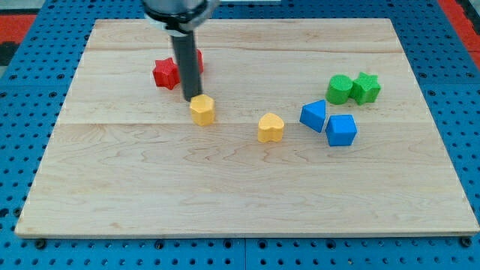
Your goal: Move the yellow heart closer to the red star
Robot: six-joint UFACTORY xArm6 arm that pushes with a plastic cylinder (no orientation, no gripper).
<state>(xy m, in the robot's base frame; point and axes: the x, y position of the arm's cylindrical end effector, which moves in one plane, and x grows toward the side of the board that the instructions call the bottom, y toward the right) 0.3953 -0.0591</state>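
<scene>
A single camera looks down at a slant from the near side of the tabletop (240,187), facing its far edge. It stands far enough back that the whole wooden board fits in frame, with blue pegboard (22,150) showing past the left, right and near edges. The arm enters from the far side, cut off by the upper frame edge.

On the wooden board (225,195), the tip (193,99) touches the top edge of a yellow hexagonal block (202,111). The red star (166,73) lies just up-left, a second red block (199,60) behind the rod. The yellow heart (271,127) sits to the right, apart.
</scene>
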